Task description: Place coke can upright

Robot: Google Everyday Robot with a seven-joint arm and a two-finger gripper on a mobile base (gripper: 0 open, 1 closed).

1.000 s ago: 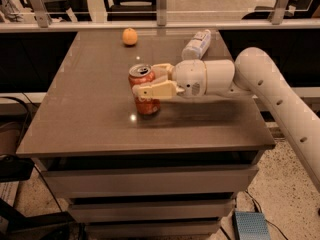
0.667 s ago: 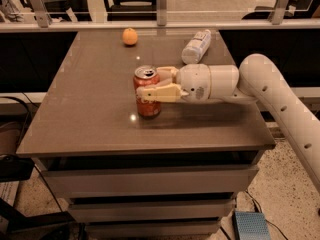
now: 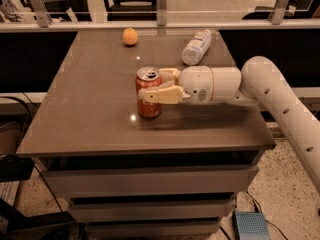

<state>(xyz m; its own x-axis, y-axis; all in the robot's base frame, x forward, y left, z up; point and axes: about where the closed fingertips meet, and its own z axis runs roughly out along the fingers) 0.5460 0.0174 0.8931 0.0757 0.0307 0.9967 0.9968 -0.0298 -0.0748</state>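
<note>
holding anything, that gripper (image 3: 152,86)?

b: there's a can between its fingers, as far as i can see. it hangs low over the table (image 3: 90,129), near the middle, reaching in from the right of the view. its two pale fingers (image 3: 162,95) are around the coke can (image 3: 149,109). one lies across the front of the can at mid-height and the other runs behind it near the rim. i can't say how hard it presses on the can, if at all.

a: why take it from the side?

b: my guess is that a sideways clasp at the middle leaves the base free to meet the table flat. it would also steady the can as it settles. the arm (image 3: 280,99) comes in low and level, which suits that.

a: and the can itself?

b: it has a red body and a silver top with the pull tab showing. it stands upright, its bottom on the table or right at it. i can make out no dents. the upright part looks done, though i can't tell whether letting go is under way.

a: anything close by?

b: a clear bottle (image 3: 196,47) lies on its side further back. an orange fruit (image 3: 130,36) sits near the far edge. both are well apart from the can.
</note>
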